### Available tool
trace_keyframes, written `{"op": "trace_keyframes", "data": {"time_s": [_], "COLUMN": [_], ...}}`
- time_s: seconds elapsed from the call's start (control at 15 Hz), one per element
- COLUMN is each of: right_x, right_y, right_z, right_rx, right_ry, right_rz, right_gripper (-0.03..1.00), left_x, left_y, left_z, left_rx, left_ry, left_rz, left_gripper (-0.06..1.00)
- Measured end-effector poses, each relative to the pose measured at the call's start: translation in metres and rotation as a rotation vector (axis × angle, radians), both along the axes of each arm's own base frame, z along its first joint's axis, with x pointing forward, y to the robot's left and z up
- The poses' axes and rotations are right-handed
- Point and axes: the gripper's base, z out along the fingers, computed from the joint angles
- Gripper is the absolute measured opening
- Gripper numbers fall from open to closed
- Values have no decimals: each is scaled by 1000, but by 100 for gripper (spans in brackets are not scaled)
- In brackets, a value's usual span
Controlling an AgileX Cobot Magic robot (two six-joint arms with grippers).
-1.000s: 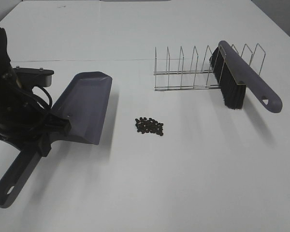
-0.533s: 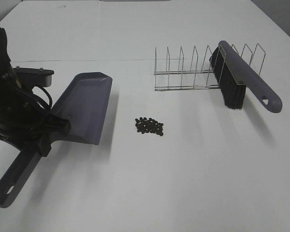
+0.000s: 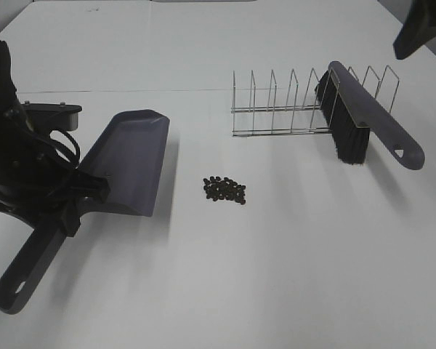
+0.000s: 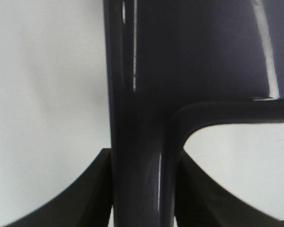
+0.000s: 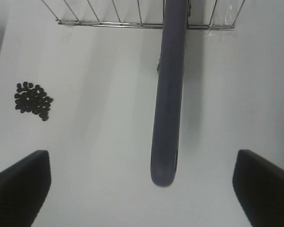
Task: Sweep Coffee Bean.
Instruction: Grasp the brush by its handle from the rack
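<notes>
The left claw (image 4: 143,194) is closed on the handle of the dustpan (image 3: 131,160), whose scoop lies tilted on the table (image 3: 312,276) with its wide edge towards the middle. The beans (image 3: 224,190) lie in one tight pile near that edge but apart from it, with only bare table between; they are too many and too small to count. Behind them stands one wire rack (image 3: 276,109), and one brush (image 3: 370,120) leans on its right part, bristles down. The right claw (image 5: 142,189) hangs open above the end of the brush handle, holding nothing.
</notes>
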Motion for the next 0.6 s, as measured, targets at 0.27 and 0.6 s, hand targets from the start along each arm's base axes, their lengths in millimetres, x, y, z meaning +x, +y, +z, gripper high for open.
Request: {"op": "trace_keyframes", "data": {"time_s": [0.27,0.6], "right_x": [87,155], "right_y": [3,4], "right_z": [-60,-144], "right_rx": [-8,-36], "right_ry": [232,330], "right_rz": [13,25], "right_gripper": [94,94], "left_x": [0,-1], "left_y": [0,-1], "left_z": [0,0], "left_rx": [-3,-7], "left_ry": [3,10], "left_rz": [3,8], "left_gripper": [33,33]}}
